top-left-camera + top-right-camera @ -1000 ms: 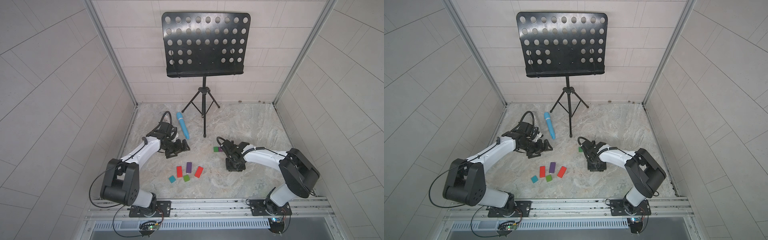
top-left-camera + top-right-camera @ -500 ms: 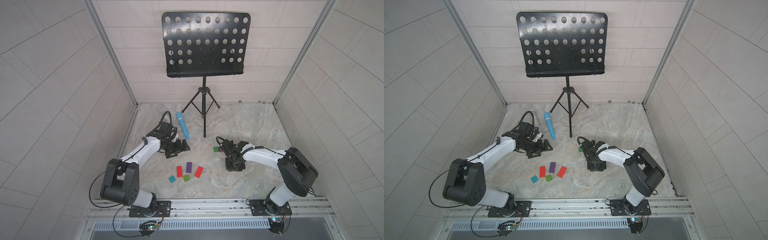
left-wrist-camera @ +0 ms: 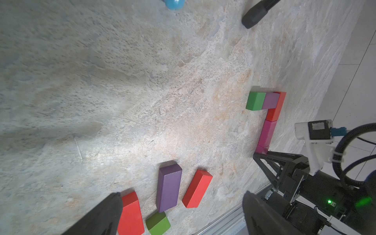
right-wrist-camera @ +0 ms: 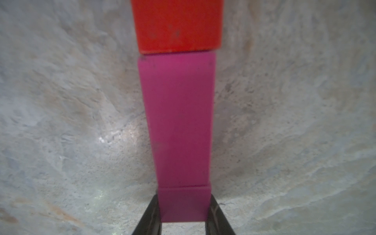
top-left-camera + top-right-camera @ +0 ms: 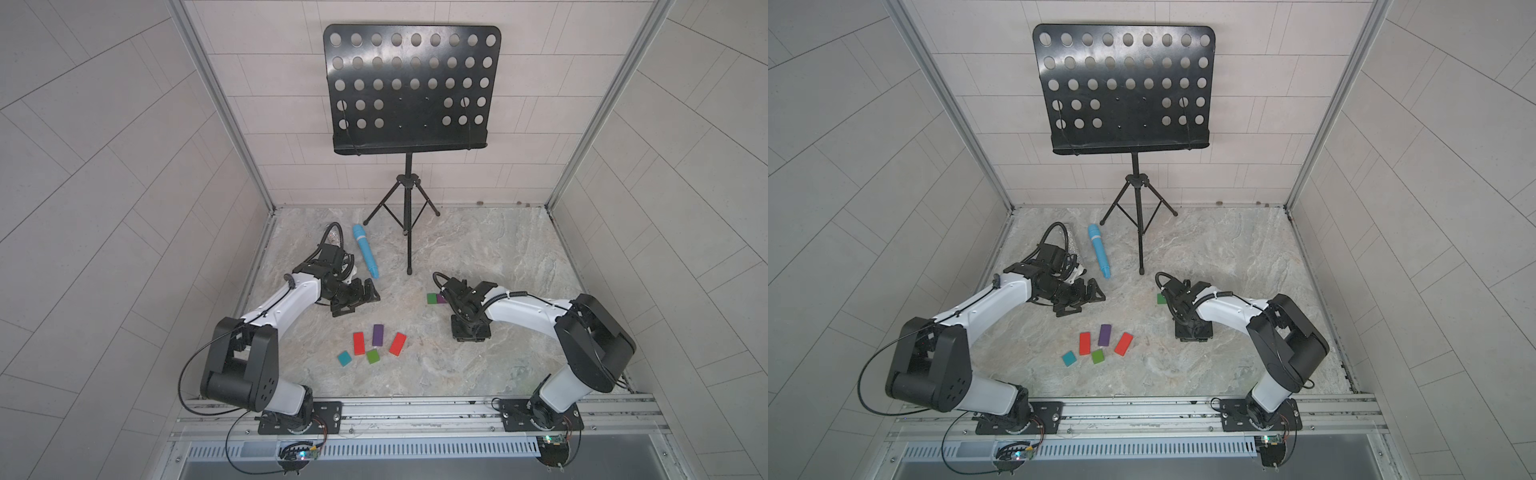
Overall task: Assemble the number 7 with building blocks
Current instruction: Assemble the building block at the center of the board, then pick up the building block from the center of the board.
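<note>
Between the fingers of my right gripper [image 4: 184, 211] sits a small magenta square block [image 4: 184, 203], and the gripper is shut on it. It lies on the floor, end to end with a long magenta block [image 4: 179, 122] and a red block [image 4: 177, 26]. In the left wrist view that column meets a purple block [image 3: 270, 101] and a green block [image 3: 255, 101] at a corner. My left gripper [image 3: 182, 196] hangs open and empty over the loose blocks: one purple [image 5: 377, 335], two red [image 5: 358, 343] [image 5: 397, 344], one green [image 5: 372, 356] and one teal [image 5: 344, 358].
A black music stand [image 5: 409, 91] rises at the back on a tripod, one foot [image 5: 409, 272] landing between the arms. A blue microphone [image 5: 365, 255] and a glittery silver tube [image 5: 334, 237] lie behind the left arm. A metal rail [image 5: 415, 409] borders the front.
</note>
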Controlling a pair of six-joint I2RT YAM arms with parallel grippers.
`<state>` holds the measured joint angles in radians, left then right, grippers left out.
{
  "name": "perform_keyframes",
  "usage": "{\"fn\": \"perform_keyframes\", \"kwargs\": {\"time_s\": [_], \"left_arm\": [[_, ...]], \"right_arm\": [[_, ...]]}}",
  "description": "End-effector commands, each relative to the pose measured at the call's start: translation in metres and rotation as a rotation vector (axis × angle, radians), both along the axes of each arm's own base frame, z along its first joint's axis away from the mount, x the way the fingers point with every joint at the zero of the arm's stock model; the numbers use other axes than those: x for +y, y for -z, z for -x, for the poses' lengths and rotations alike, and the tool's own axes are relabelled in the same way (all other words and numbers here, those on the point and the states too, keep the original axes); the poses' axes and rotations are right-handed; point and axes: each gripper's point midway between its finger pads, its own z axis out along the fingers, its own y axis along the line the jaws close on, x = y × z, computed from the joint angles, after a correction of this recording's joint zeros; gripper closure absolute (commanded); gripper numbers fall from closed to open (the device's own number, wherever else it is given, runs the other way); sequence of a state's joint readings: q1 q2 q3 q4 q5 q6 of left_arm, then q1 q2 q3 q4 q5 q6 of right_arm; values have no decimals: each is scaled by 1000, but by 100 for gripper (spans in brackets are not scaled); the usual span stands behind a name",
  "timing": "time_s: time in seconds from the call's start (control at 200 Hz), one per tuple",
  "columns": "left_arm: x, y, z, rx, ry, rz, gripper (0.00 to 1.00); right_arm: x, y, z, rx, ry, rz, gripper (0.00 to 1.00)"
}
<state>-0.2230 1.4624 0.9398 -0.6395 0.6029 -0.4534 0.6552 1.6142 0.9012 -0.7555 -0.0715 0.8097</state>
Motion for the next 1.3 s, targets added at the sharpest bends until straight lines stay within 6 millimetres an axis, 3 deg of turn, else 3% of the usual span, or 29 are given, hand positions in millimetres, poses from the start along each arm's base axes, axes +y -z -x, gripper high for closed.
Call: {"fn": "perform_keyframes", "kwargs": {"time_s": [0.0, 0.24, 0.365, 0.696, 0.851, 1.021, 1.161, 1.296], "left_arm": [[-2, -4, 1, -21, 11, 8, 0], [-2, -4, 1, -23, 10, 7, 0], [-2, -4, 1, -22, 10, 6, 0], [5, -4, 4, -21, 24, -35, 0], [24, 2, 12, 8, 37, -150, 0], [49, 5, 29, 52, 66, -291, 2], [56, 1, 36, 45, 53, -334, 6], [59, 7, 45, 89, 39, -363, 9]], "right_arm": [[-13, 10, 1, 17, 3, 64, 71], [-10, 6, -2, 9, -3, 53, 61], [-7, 1, -3, 5, -1, 42, 48], [1, -48, -9, -59, 8, -10, 33], [5, -78, -10, -132, 2, -56, 32], [25, -106, -29, -235, -49, -130, 33], [46, -111, -44, -268, -111, -173, 33], [52, -114, -56, -290, -133, -163, 34]]}}
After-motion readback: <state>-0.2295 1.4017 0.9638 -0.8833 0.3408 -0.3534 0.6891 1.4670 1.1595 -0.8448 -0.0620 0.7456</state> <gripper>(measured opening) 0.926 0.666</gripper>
